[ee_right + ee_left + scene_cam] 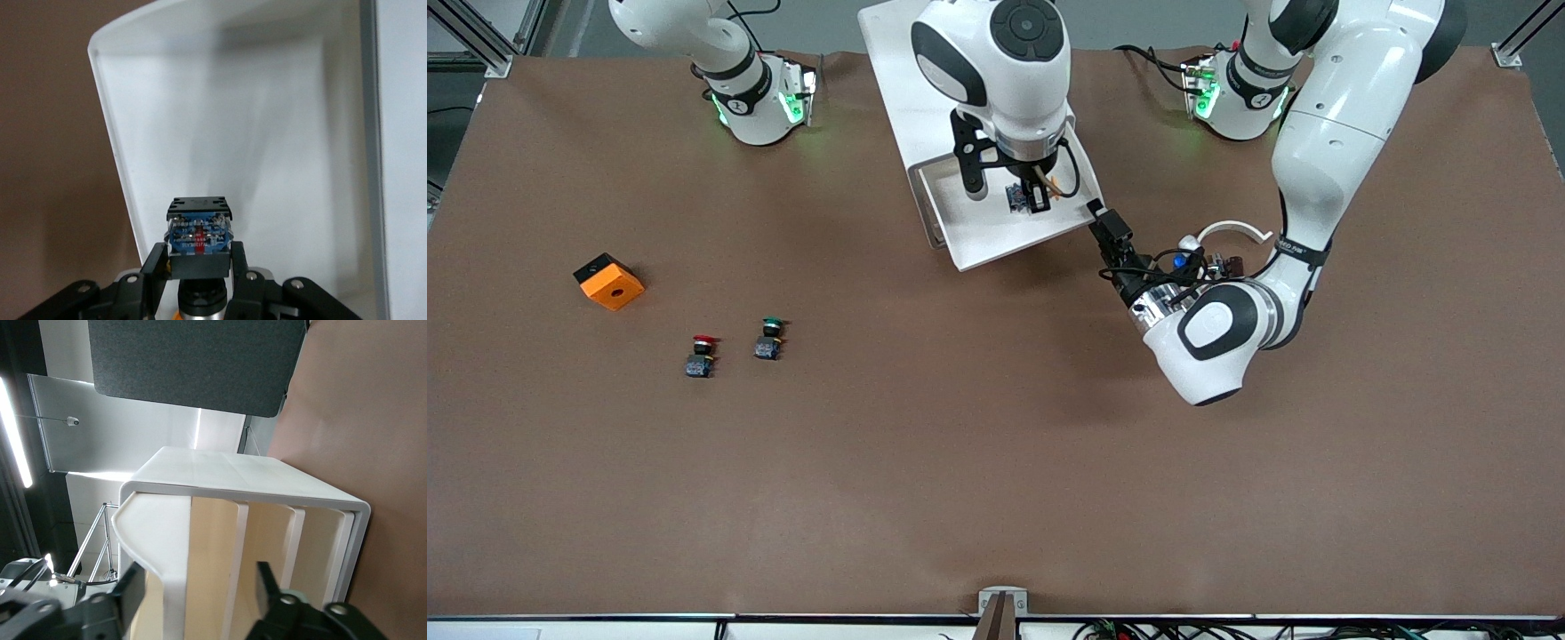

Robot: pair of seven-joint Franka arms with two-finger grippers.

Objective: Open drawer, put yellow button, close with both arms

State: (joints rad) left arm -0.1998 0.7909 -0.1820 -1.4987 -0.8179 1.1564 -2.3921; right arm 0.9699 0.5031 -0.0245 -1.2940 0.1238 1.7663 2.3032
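The drawer [996,236], the top one of the white cabinet [898,71], is pulled out with its white tray showing. My right gripper [1027,197] hangs over the tray, shut on the yellow button [1016,197]. In the right wrist view the button's [199,230] black and blue body points at the tray [233,120], and its orange cap barely shows past the fingers of the right gripper [198,260]. My left gripper [1098,212] is open at the drawer's corner toward the left arm's end. In the left wrist view the left gripper's [198,590] jaws straddle the drawer's white edge [157,533].
An orange and black block [608,281] lies toward the right arm's end. A red-capped button [703,354] and a green-capped button [769,339] stand beside it, nearer the front camera. Three shut cream drawer fronts [267,540] show under the top one.
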